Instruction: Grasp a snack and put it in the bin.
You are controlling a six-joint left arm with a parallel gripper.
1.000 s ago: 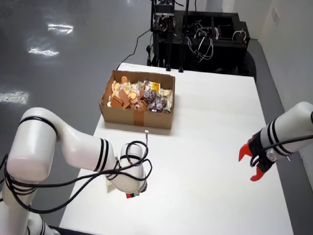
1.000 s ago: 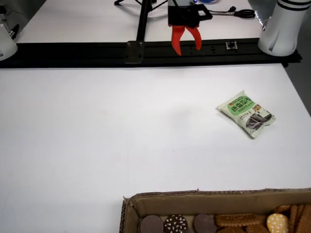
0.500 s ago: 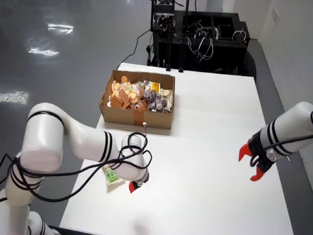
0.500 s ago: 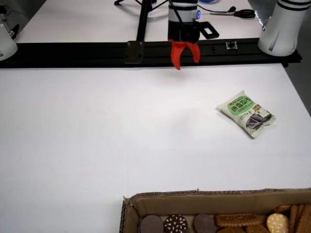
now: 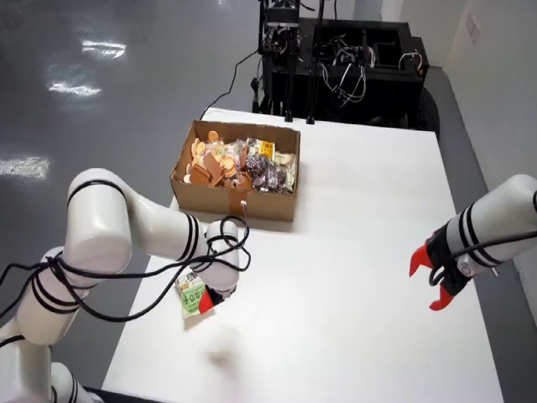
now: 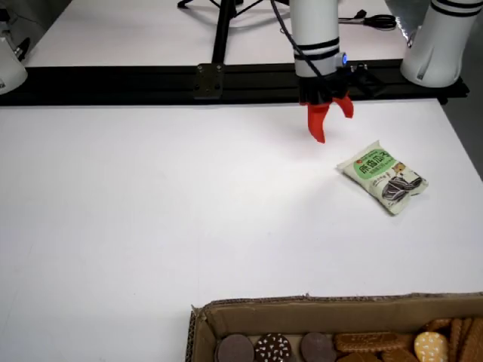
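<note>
**Snack on the table, nothing gripped yet**

Here's the white six-joint arm with black bands, reaching low over the near-left part of the white worktop in the overhead view. Its red-fingered parallel gripper hangs above the surface with its jaws wide open, and there's nothing between them. The green-and-white sealed snack packet lies flat on the worktop just beside the gripper, not touching it, near that left edge. Over by the far-left side sits the open brown cardboard box, already heaped with biscuits and wrapped snacks. The second white arm with red fingers hangs idle at the right edge. My read: the grasp hasn't happened, so pickup, carry and drop into the box all remain.
</note>
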